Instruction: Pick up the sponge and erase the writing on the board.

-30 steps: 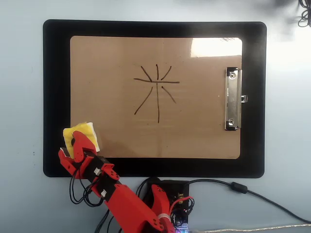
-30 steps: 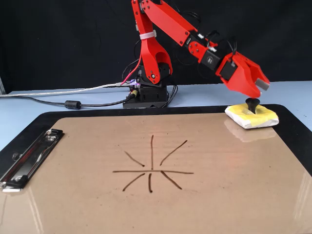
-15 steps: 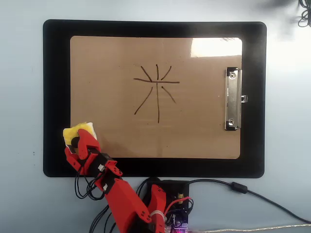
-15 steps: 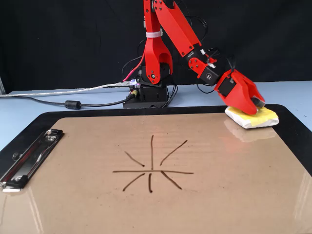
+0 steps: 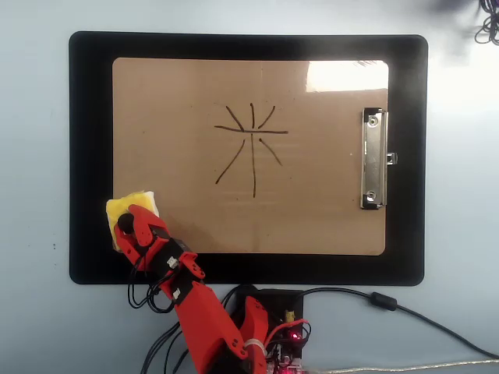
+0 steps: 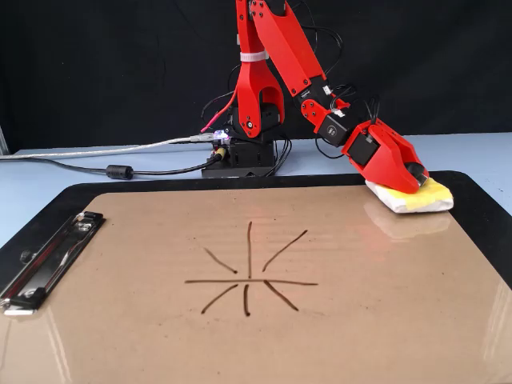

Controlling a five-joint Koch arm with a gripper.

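The yellow sponge (image 5: 134, 204) with its white edge lies on the near left corner of the brown board (image 5: 327, 202) in the overhead view, and at the far right (image 6: 432, 198) in the fixed view. My red gripper (image 5: 125, 223) is lowered onto the sponge, its jaws closed around the black knob (image 6: 416, 170) on top. The writing (image 5: 253, 140), a star of dark crossing strokes, sits mid-board (image 6: 250, 276), well apart from the sponge. The board (image 6: 360, 320) lies flat.
The board rests on a larger black mat (image 5: 90, 117). A silver clip (image 5: 373, 158) is on the board's right short edge in the overhead view, at left (image 6: 48, 260) in the fixed view. The arm's base (image 6: 244, 156) and cables (image 6: 120, 170) lie behind the mat.
The gripper came down from above the sponge onto it and its jaws closed around the knob. The sponge shifted slightly toward the board.
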